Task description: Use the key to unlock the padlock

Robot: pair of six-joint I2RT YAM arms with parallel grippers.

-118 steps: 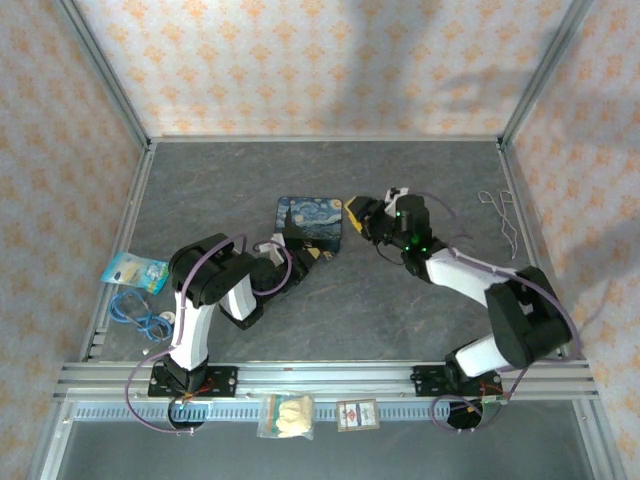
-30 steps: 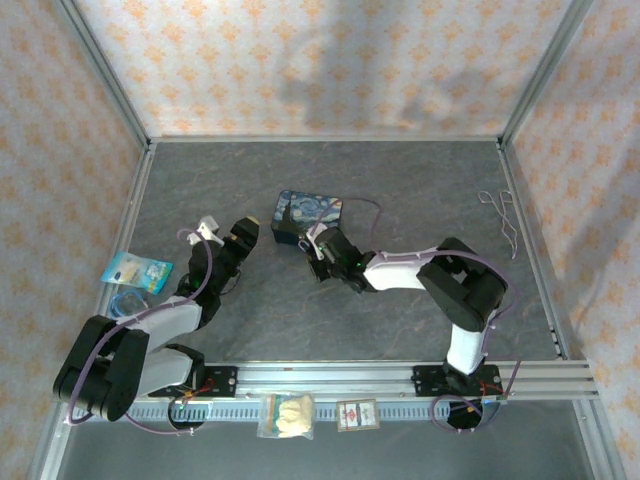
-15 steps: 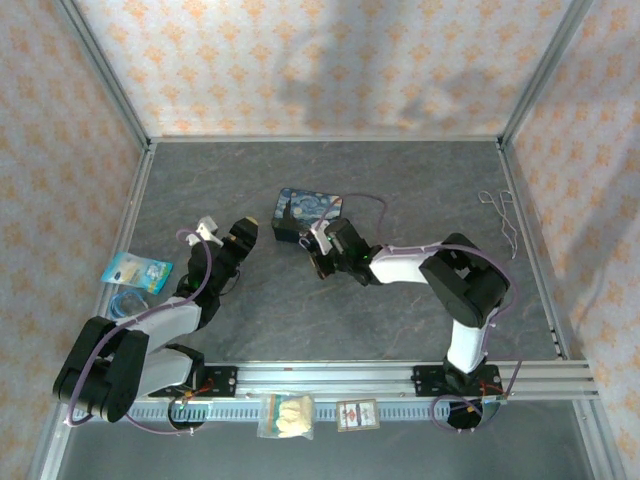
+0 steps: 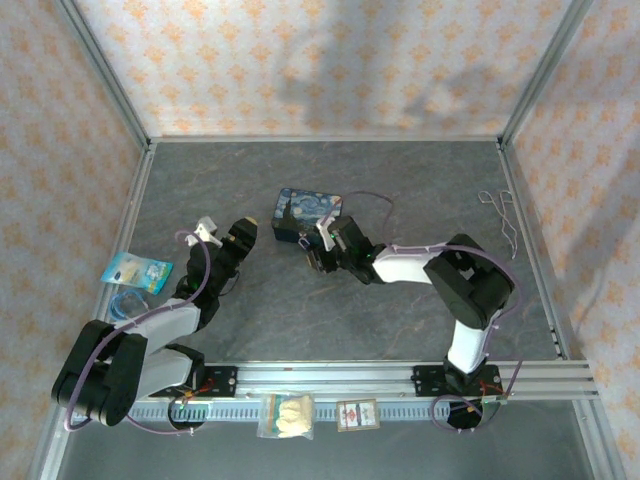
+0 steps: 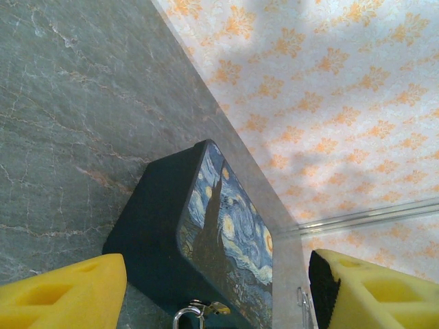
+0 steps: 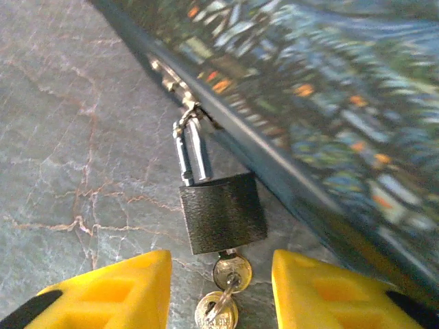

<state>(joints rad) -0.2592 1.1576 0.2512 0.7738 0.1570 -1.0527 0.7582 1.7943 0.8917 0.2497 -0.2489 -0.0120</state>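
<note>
**Right pincer** point(image 6: 219, 284): released. In the right wrist view its two yellow fingers point(image 6: 123, 291) stand apart, one on each side of the key point(image 6: 232, 271), and neither finger touches it.

- The key sits between the fingertips, with its blade inserted in the keyhole on the face of the padlock point(image 6: 223, 212) nearest the pincer.
- A second key point(image 6: 216, 314) is linked to the first by a small ring and lies closer to the palm.
- The padlock lies directly ahead of the fingertips on the grey table point(image 6: 62, 137). Its dark body is clear of both fingers.
- The silver shackle point(image 6: 191, 154) extends farther ahead. Only one of its legs enters the top of the body, and its bend passes through the hasp point(image 6: 171, 75) on the wall of the painted box point(image 6: 329, 103).
- The box occupies the area ahead and to the right of the pincer.

In the top view the right pincer point(image 4: 322, 256) lies low at the near edge of the box point(image 4: 308, 212).

**Left pincer** point(image 5: 216, 288): released. In the left wrist view its fingers stand wide apart with nothing between them.

- The box point(image 5: 226, 233) stands ahead of the fingertips, apart from both.
- A silver loop point(image 5: 186, 317) shows at the box's lower edge.

In the top view the left pincer point(image 4: 245, 232) is near the box's left side, without contact.
</note>
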